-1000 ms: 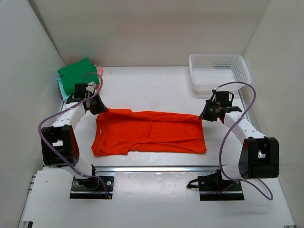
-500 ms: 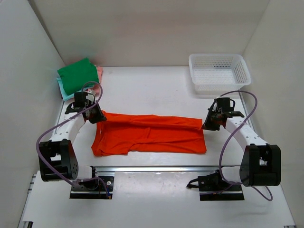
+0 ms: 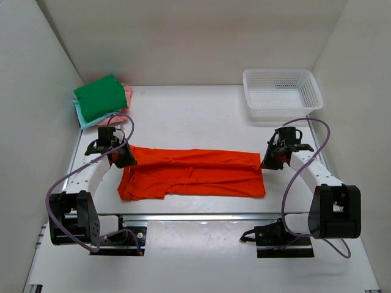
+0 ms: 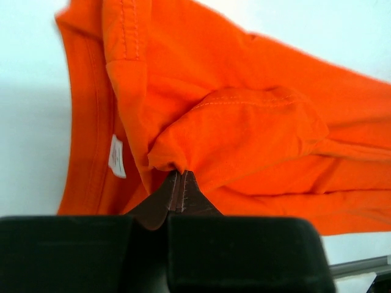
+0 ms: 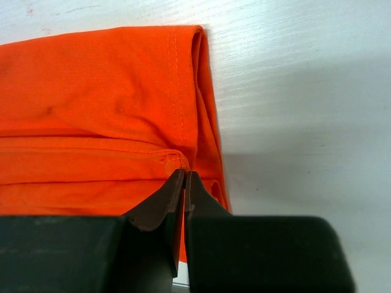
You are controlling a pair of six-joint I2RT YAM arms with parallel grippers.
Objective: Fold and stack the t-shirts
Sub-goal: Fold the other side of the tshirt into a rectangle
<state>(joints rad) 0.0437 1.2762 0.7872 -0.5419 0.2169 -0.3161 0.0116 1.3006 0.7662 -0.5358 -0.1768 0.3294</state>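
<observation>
The white table [image 3: 195,110] carried an orange t-shirt [image 3: 195,174] across its near middle, folded lengthwise into a long band running left to right, with the left end wider and reaching closer to the near edge. In the far left corner lay a stack of folded t-shirts [image 3: 101,101], with a green shirt [image 3: 99,96] on top and the edges of a pink shirt [image 3: 128,93] and a light teal shirt [image 3: 85,122] showing beneath it. A white mesh basket [image 3: 278,112] stood at the far right corner, well apart from the orange cloth.
</observation>
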